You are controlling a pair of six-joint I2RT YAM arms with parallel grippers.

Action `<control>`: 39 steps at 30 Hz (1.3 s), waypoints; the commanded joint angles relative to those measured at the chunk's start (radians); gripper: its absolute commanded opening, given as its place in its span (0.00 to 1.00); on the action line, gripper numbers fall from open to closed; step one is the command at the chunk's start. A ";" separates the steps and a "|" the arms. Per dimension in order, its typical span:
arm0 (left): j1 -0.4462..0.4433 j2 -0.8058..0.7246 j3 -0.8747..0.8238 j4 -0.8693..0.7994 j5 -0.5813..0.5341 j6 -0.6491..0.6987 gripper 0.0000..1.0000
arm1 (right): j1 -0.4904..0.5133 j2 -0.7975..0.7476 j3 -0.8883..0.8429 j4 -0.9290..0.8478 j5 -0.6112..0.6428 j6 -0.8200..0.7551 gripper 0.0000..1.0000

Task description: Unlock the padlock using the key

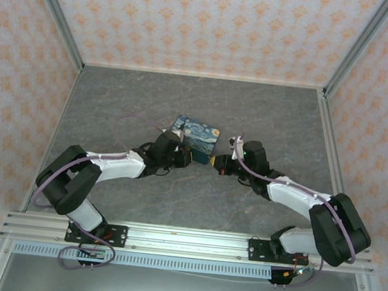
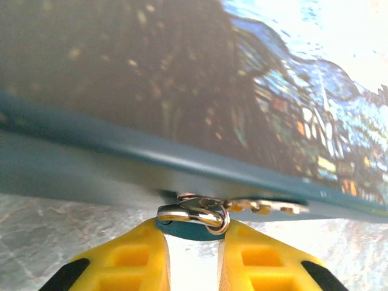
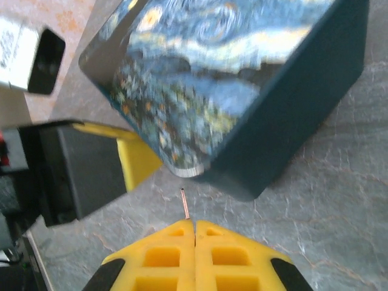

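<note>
On grey marbled tabletop (image 1: 266, 118) between patterned walls: has the teal padlock between the fingers of left pincer (image 2: 193, 225), lower centre, latch along the blue box (image 2: 182, 91), likely lining up; clenches the key in right pincer (image 3: 194, 224)

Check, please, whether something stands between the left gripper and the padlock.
Nothing visible does. The padlock's teal body sits right between the fingers of the left gripper, and its shackle lies by their tips. The blue box stands just behind the padlock, not before it.
</note>
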 commanded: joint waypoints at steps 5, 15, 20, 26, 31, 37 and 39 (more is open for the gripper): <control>-0.018 -0.026 0.056 -0.044 0.025 -0.096 0.19 | 0.011 0.023 -0.059 0.150 -0.027 -0.124 0.00; -0.019 -0.015 0.063 -0.030 0.053 -0.162 0.19 | 0.062 0.072 -0.055 0.183 -0.005 -0.169 0.00; -0.021 -0.029 0.077 -0.049 0.063 -0.203 0.19 | 0.082 0.077 -0.053 0.192 0.045 -0.201 0.00; -0.024 -0.041 0.097 -0.073 0.079 -0.261 0.18 | 0.104 0.097 -0.053 0.216 0.080 -0.223 0.00; -0.027 -0.044 0.118 -0.099 0.092 -0.288 0.18 | 0.109 0.097 -0.065 0.258 0.105 -0.230 0.00; -0.032 -0.047 0.132 -0.113 0.099 -0.311 0.18 | 0.112 0.110 -0.065 0.288 0.111 -0.247 0.00; -0.033 -0.048 0.134 -0.112 0.100 -0.318 0.17 | 0.112 0.115 -0.065 0.295 0.115 -0.248 0.00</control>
